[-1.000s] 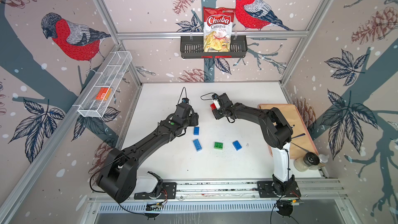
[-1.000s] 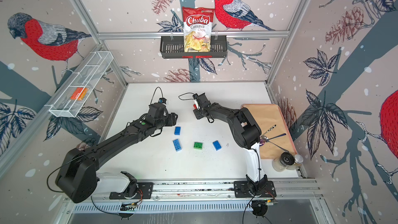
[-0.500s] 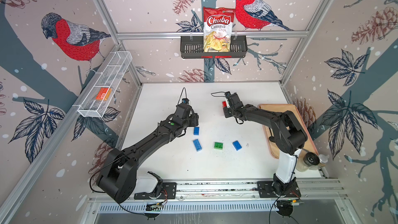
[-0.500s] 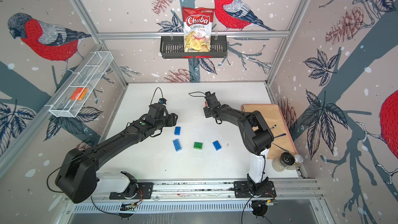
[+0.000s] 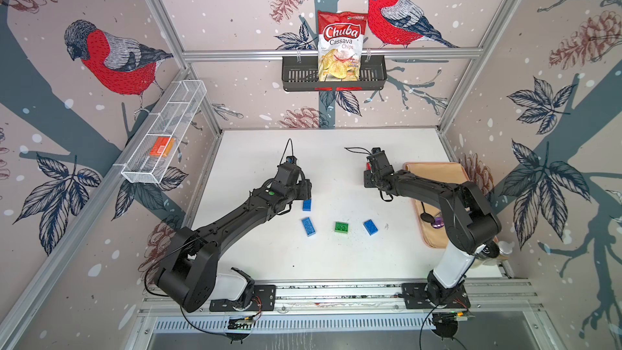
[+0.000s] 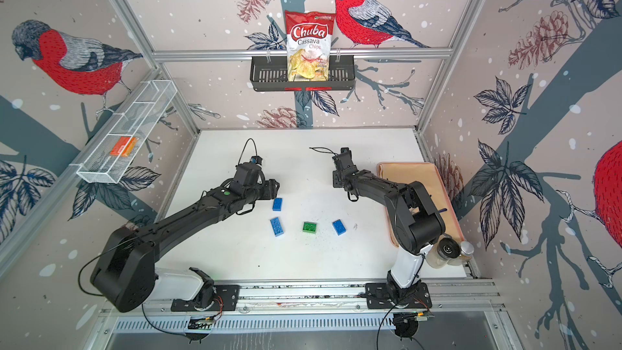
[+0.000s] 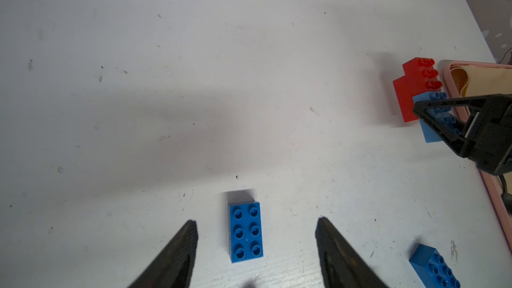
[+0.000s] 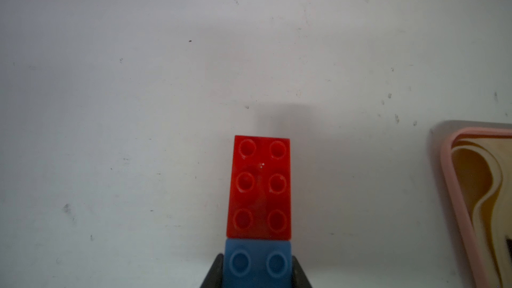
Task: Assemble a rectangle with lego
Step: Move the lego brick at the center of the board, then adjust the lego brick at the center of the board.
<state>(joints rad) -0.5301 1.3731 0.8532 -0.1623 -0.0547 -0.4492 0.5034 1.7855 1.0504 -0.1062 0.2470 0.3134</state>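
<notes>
Right claw (image 8: 257, 260) pinching red-blue stack (image 8: 259, 187); left claw (image 7: 256, 221) open around loose blue brick (image 7: 245, 232).
Top view: green brick (image 5: 341, 227) and other blue bricks (image 5: 308, 226) lie in the middle, in front of and between the claws. Left wrist: brick between spread jaws, untouched. Right wrist: jaws closed on stack's blue end, red just ahead of tips. Probably light, stiff, slick; pinch long sides.

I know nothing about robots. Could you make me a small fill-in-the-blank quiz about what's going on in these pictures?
1. The right pincer is shut on a pale blue brick joined to a ___ brick.
2. The left pincer is ___, framing a blue brick in the left wrist view.
3. A ___ brick lies between a long blue brick and a shorter blue brick.
Missing words: red; open; green.
</notes>
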